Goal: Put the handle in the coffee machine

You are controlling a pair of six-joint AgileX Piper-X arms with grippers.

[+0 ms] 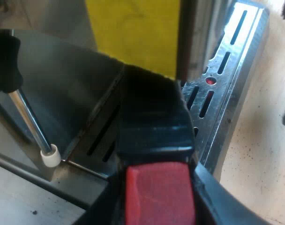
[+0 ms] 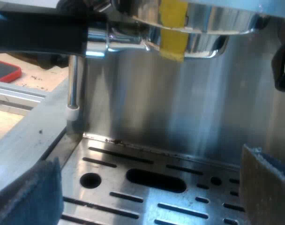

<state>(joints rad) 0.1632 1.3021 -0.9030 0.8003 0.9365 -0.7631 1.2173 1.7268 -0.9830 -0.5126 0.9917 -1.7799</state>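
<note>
Steel espresso machine (image 2: 180, 108): front panel close before both wrists, top cut off
Drip tray (image 2: 203, 194): slotted metal, below the group head
Holder (image 2: 194, 28): metal basket up at the group head; whether locked in, cannot tell
Handle (image 1: 152, 126): dark, sticking out level from the machine's front, red end nearest the left wrist
Left gripper (image 1: 156, 183): black fingers closed tight on the holder's handle at the red end, fingertips partly hidden
Right gripper (image 2: 149, 154): fingers spread wide over the tray, holding nothing
Steam wand (image 2: 73, 79): white-tipped, beside the handle
Yellow tape (image 2: 173, 28): strip hanging at the holder's rim

Coffee bench: espresso machine (image 2: 180, 108), drip tray (image 2: 109, 172)
</note>
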